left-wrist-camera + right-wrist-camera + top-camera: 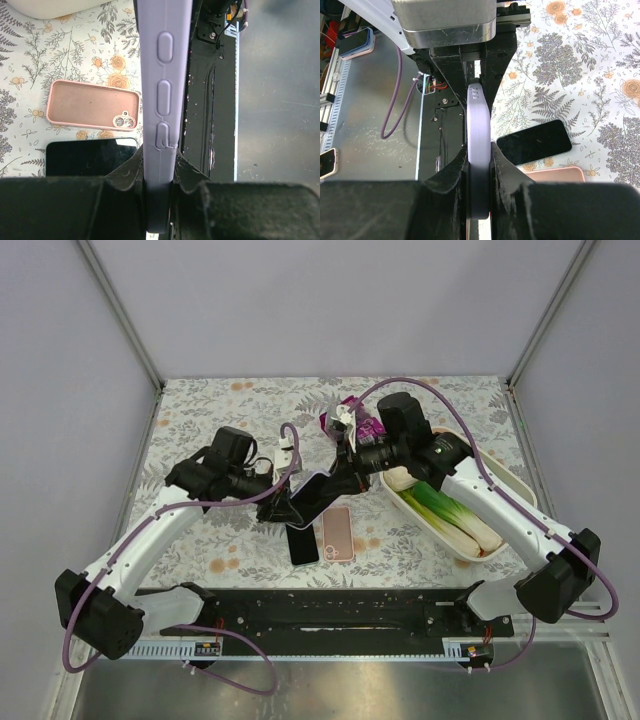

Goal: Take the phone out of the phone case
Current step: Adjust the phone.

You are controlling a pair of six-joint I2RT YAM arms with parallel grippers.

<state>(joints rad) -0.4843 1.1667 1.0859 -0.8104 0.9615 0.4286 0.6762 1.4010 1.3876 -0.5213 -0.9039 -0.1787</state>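
A lavender phone case (pixel 310 496) is held in the air over the table's middle, one end in each gripper. From above its upper face looks dark, so the phone seems to sit in it. My left gripper (pixel 159 170) is shut on the case's edge (pixel 162 90), just below the moulded buttons. My right gripper (pixel 479 155) is shut on the opposite end of the case (pixel 478 120), with the left gripper's fingers (pixel 492 65) facing it. Seen from above, the left gripper (pixel 275 508) is at the lower left end and the right gripper (pixel 338 478) at the upper right.
An empty pink case (pixel 337 533) and a bare black phone (pixel 303 545) lie on the flowered cloth below the held case. A white tub (pixel 506 480) with leeks stands at the right, a purple packet (pixel 355 420) behind. A black rail (pixel 330 615) runs along the near edge.
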